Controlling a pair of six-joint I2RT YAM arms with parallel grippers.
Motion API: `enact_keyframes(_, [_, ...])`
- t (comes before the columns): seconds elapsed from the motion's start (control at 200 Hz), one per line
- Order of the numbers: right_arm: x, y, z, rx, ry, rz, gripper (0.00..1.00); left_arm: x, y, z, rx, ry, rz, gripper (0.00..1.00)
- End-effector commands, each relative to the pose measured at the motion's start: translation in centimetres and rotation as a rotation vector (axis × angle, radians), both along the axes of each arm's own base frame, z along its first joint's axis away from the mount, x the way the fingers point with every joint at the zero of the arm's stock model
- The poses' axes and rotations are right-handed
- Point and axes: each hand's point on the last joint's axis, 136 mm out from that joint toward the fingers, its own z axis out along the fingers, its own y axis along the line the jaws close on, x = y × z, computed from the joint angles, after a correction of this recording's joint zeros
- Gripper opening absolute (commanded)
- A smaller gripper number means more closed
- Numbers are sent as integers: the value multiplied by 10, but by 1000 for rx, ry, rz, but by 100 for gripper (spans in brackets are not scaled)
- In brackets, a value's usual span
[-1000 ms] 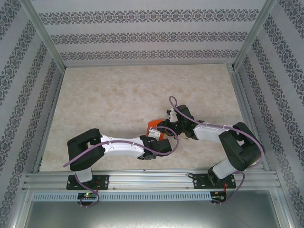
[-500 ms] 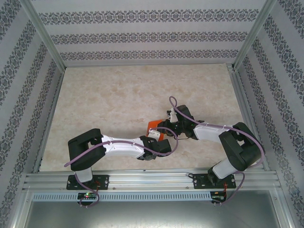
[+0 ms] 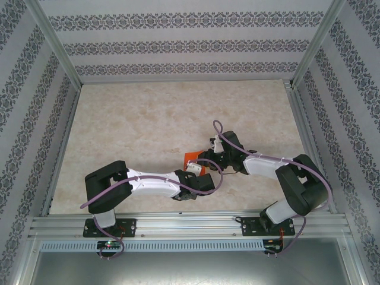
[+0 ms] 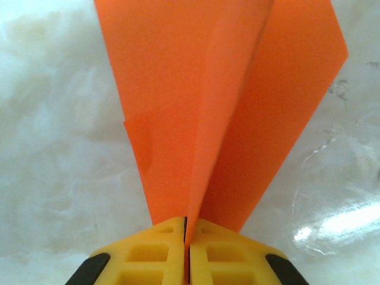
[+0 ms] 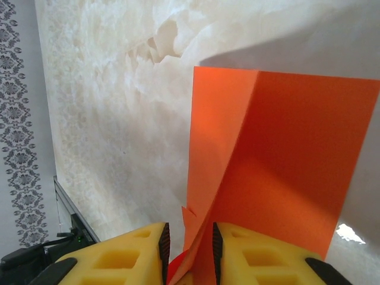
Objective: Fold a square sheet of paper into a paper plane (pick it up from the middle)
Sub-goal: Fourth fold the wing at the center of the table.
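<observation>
- The paper (image 4: 219, 89) is bright orange and partly folded. A long crease runs up its middle, with flaps spreading out on either side.
- The left tool (image 4: 186, 228) has its yellow fingers (image 4: 148, 255) pressed together, clamped on the narrow end of the paper right at the crease.
- The right tool (image 5: 189, 237) has its fingers a little apart. A folded edge of the paper runs down into that gap, but I cannot tell whether the fingers press on it.
- Seen from the right wrist, the paper fans out wide and flat beyond the fingers, with one sharp fold line slanting across it.
- From above, the two arms reach in toward each other over the near half of the tabletop (image 3: 148, 119), slightly right of centre. The paper sits between the two tools, with an orange corner showing past them.
- The pale marbled tabletop lies under the paper. I cannot tell whether the paper's far edge touches it.
</observation>
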Motion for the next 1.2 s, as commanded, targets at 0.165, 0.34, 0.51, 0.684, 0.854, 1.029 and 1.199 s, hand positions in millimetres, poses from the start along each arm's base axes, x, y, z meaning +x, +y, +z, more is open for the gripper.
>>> enact_keyframes(0.165, [-2,-26,21,-57,-87,-60,40,-4,-11,-10,-145,103,-17,7])
enact_keyframes(0.34, [-16,-42,31,-79,-127,-86,43,-2,-18,-7,-345,170,-16,6])
enact_keyframes(0.51, [-34,-44,37,-36,-148,-95,39,2,-25,2,-545,241,-39,7])
enact_keyframes(0.684, [-49,-36,33,-17,-173,-90,28,3,-24,-6,-628,311,-36,6])
enact_keyframes(0.854, [-54,-19,28,-33,-180,-57,23,4,-17,-14,-692,342,-3,5])
enact_keyframes(1.029, [-49,5,26,-8,-175,-16,20,4,-12,-16,-746,386,6,5])
enact_keyframes(1.199, [-36,28,31,65,-174,-1,18,2,1,-20,-774,414,36,4])
